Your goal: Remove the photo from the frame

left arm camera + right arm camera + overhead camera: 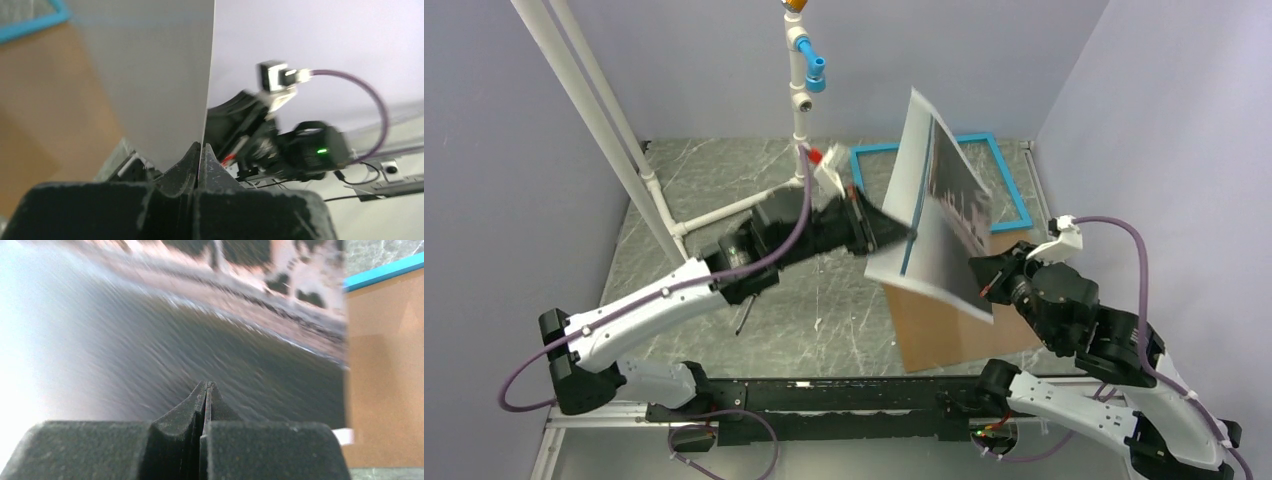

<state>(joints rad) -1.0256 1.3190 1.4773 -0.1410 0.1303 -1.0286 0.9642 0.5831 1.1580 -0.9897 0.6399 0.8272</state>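
Note:
The photo (944,215) hangs tilted in the air above the table, its white-grey back to the left and its picture side to the right. My left gripper (908,232) is shut on its left edge; in the left wrist view the thin sheet (150,70) runs straight into the closed fingertips of the left gripper (201,147). My right gripper (986,284) is shut, tips right at the picture face near the lower right corner, nothing between them. In the right wrist view the glossy picture (150,335) fills the space beyond the right gripper (206,385). The turquoise frame (1014,195) lies flat behind.
A brown backing board (949,330) lies on the marble table at the front right, partly under the photo. A white pipe stand (799,100) with blue fittings rises at the back centre, and slanted white pipes (594,110) stand at the left. A thin dark stick (742,318) lies by the left arm.

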